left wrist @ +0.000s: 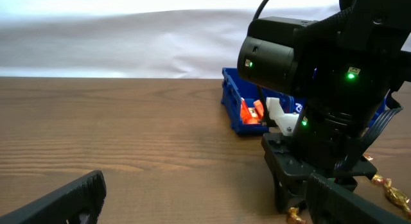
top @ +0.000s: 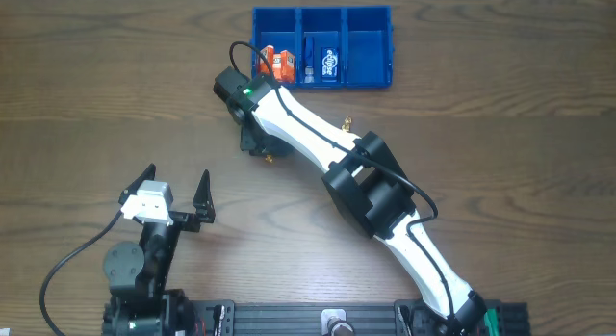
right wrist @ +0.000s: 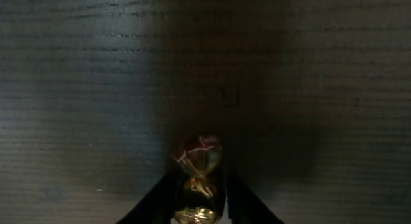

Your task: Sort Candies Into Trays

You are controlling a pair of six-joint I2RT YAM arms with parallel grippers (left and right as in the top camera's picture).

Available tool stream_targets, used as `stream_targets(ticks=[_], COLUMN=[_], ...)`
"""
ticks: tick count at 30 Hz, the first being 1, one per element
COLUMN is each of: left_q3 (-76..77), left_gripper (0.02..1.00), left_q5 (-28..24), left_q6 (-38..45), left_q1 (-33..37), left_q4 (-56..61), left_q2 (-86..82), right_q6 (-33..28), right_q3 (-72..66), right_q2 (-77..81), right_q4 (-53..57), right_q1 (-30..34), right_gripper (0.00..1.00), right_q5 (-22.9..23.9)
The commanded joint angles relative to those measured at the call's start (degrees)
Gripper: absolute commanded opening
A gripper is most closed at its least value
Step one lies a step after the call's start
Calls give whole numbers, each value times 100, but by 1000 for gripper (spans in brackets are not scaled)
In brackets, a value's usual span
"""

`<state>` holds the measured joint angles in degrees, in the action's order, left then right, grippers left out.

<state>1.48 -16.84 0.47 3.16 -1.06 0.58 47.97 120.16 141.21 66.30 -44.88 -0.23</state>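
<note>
R gripper (right wrist: 199, 189) is sitting low on the table (right wrist: 77, 70). Its jaws are pressing both sides of a foil-wrapped candy (right wrist: 199, 163), apparently clamping it. You are handling a light, crinkly, slippery pc, so grip across the fat middle, not the twisted ends, w/ gentle force. The L wrist view is showing what the arm is hiding from the top view: the candy under the jaw tips, plus spare gold candies (left wrist: 385, 184) close by. The top view is giving you the blue tray (top: 322, 9), w/ orange sweets (top: 274, 59) lying in its left bin. L gripper (top: 178, 177) is idling near its base, jaws wide apart.
</note>
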Motion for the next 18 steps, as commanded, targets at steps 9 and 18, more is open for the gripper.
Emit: stream_targets(ticks=[9, 18], left_q3=[-120, -120], left_gripper=[996, 998], left_q5=[-114, -114], left_q6=[83, 83], left_q1=[-20, -20], left_q4=[-170, -170], left_q2=[-33, -33], right_q6=[0, -450], right_q3=[-28, -28], right_q2=[-273, -1838], right_q4=[350, 831], right_q1=[-2, 376], right_gripper=[169, 139], right_q5=[485, 1335])
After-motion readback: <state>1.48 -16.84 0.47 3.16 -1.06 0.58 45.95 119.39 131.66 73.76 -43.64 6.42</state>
